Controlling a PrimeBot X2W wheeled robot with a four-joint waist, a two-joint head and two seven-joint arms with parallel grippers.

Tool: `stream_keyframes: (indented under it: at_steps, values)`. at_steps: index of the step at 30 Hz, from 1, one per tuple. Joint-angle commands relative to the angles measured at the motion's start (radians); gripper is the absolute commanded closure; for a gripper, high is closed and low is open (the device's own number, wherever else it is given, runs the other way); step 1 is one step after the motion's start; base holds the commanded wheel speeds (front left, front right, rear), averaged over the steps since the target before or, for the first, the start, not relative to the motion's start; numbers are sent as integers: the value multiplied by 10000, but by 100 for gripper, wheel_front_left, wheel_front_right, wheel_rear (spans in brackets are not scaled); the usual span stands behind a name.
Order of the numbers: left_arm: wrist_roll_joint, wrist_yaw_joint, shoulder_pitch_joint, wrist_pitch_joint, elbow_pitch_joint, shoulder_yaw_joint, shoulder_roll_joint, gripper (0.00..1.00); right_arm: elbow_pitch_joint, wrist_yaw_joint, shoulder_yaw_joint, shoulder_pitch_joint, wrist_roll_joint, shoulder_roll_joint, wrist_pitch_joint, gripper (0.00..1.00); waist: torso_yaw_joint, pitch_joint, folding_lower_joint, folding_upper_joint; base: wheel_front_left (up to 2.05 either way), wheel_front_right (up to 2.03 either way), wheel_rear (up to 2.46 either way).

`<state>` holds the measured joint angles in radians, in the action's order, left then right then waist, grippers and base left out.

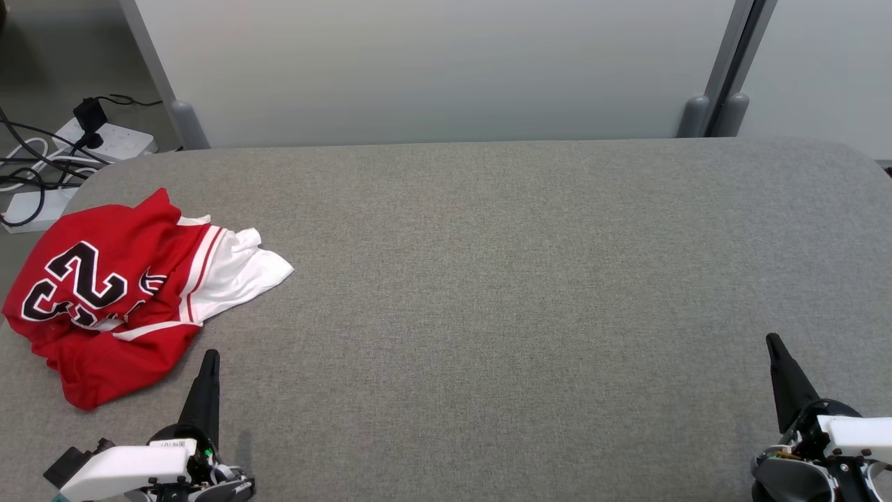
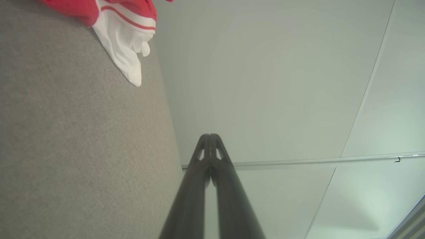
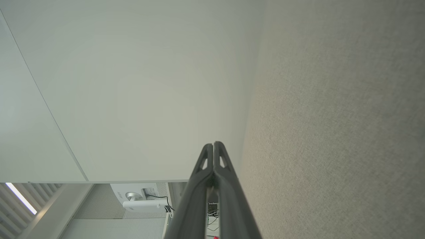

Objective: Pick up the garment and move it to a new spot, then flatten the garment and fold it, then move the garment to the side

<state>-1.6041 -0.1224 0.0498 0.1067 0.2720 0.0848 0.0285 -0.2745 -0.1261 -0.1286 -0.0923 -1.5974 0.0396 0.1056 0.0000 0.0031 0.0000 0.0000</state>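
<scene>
A crumpled red and white jersey with a black number lies at the left edge of the grey padded table. Its white hem and red stripes appear as the jersey at the top of the left wrist view. My left gripper is shut and empty, its tips just below and right of the garment's red lower part, apart from it. In the left wrist view the left gripper has its fingertips pressed together. My right gripper is shut and empty at the lower right, and its fingers also meet in the right gripper.
White power strips with black cables lie on the floor beyond the table's far left corner. Pale partition panels on grey feet stand along the table's far edge.
</scene>
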Motion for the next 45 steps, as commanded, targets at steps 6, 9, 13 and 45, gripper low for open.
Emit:
stream_keyframes:
  at_steps: [6, 9, 13, 45]
  values:
    - [-49, -83, 581, 62, -272, 285, 217, 100, 298, -46, 152, -156, -116, 106, 73, 100, 0, 0, 0, 0, 0, 0, 0]
    - [-49, -83, 581, 62, -272, 285, 217, 100, 298, -46, 152, -156, -116, 106, 73, 100, 0, 0, 0, 0, 0, 0, 0]
    - [-49, -83, 581, 62, -272, 285, 217, 100, 298, -46, 152, -156, -116, 106, 73, 100, 0, 0, 0, 0, 0, 0, 0]
    - [-49, -83, 581, 62, -272, 285, 217, 100, 298, -46, 152, -156, -116, 106, 73, 100, 0, 0, 0, 0, 0, 0, 0]
